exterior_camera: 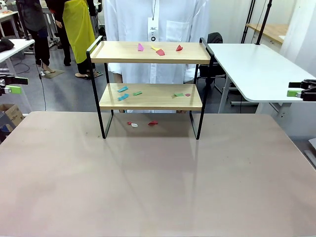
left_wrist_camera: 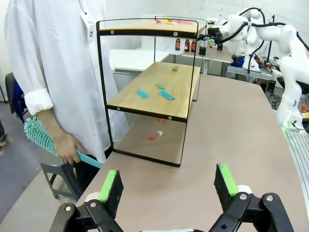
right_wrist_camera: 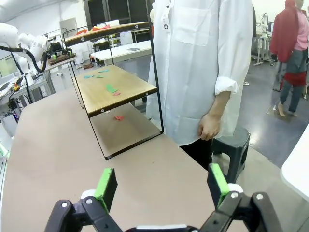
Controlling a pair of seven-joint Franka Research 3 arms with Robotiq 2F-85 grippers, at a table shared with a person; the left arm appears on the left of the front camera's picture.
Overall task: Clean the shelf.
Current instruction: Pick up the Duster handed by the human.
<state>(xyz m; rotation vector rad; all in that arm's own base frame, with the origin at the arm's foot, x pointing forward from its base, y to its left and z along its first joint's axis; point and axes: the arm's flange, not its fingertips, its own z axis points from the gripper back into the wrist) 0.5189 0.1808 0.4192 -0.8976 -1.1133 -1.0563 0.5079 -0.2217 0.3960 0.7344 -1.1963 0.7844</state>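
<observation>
Left gripper (left_wrist_camera: 168, 180): black fingers with flat green pads, jaws spread wide, nothing between them; it hangs over the table's edge, well apart from the shelf.
Right gripper (right_wrist_camera: 161, 180): same build, jaws also wide apart and empty, at the opposite end of the table.
Table (exterior_camera: 158, 173): smooth, matte, pale grey-brown top with a faint sheen.
Shelf (exterior_camera: 153, 102): stands on the far middle of the table, close to the person; two light wood-grain boards in a thin black metal frame with raised side rails.
Scraps (exterior_camera: 123, 97): small, flat, irregular paper bits; pink, yellow and red on the top board, blue, green and red on the lower one, red and white on the table beneath.
Person (exterior_camera: 128, 19): white coat, just behind the shelf, cut off by the picture's top edge.
Duster (left_wrist_camera: 37, 136): fluffy teal head on a blue handle, held low in one hand (left_wrist_camera: 67, 147); the fist covers where the handle meets the head.
Hard to make out: whether the scraps are torn or folded.
</observation>
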